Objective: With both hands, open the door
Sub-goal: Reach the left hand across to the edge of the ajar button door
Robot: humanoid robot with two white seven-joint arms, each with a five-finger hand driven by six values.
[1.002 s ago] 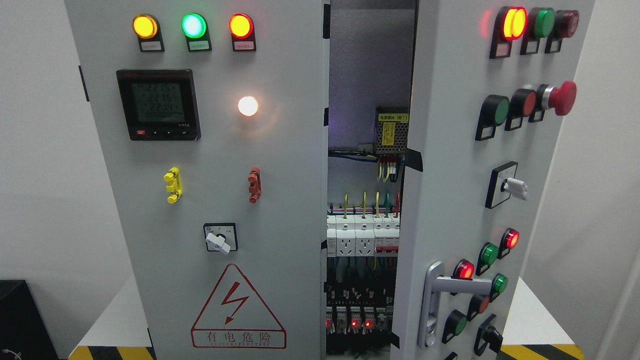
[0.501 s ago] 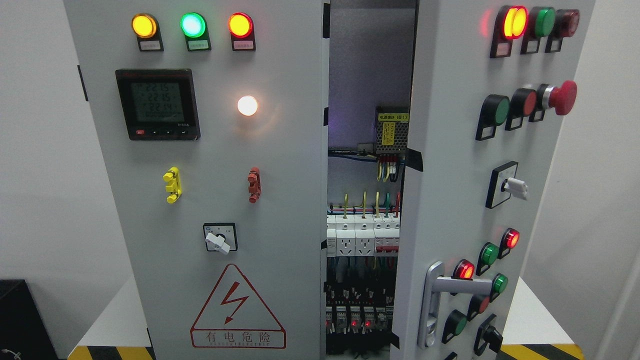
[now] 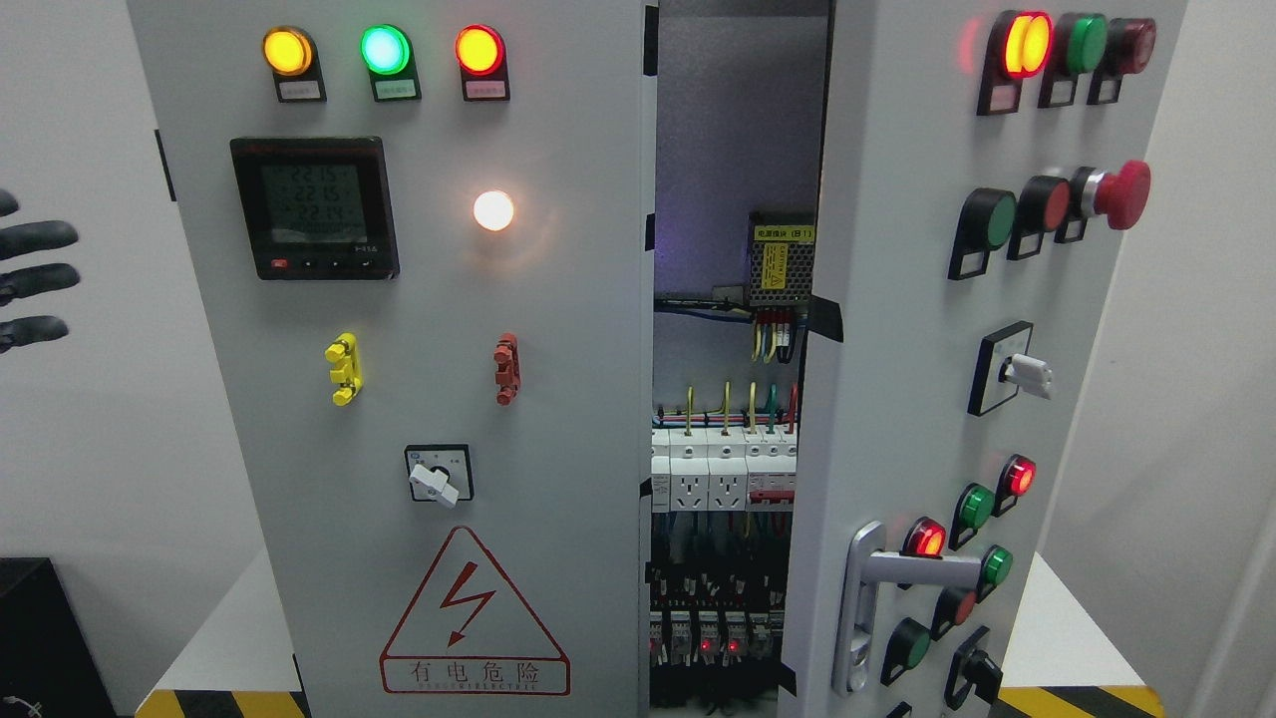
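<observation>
Grey electrical cabinet (image 3: 449, 349) fills most of frame, standing on a white tabletop (image 3: 224, 638) with yellow-black edge tape. Left door (image 3: 558, 449) shut, flat to camera, from 9 to 12 o'clock. Right door (image 3: 897, 299) at 3 o'clock swung partly open toward camera, leaving a tall gap at centre. Grey back panel, a yellow-labelled power supply (image 3: 782, 261), coloured wires and white breakers (image 3: 723, 469) seen through gap.

On left door: black meter (image 3: 315, 207) at 10 o'clock; red warning triangle (image 3: 475, 613) at 7 o'clock; yellow, green and red lamps (image 3: 385, 50) lit in a row at 11 o'clock; white lamp (image 3: 493, 210) lit right of meter; rotary switch (image 3: 439, 477) above the triangle; yellow and red clips at mid height.

On right door: silver handle (image 3: 867, 603) at 5 o'clock, untouched; red mushroom button (image 3: 1121, 194) at 2 o'clock; lamps and buttons down its face.

Left hand (image 3: 35, 274) at 9 o'clock, frame edge, black; fingers straight and apart, holding nothing, well clear of cabinet. Only fingers visible.
</observation>
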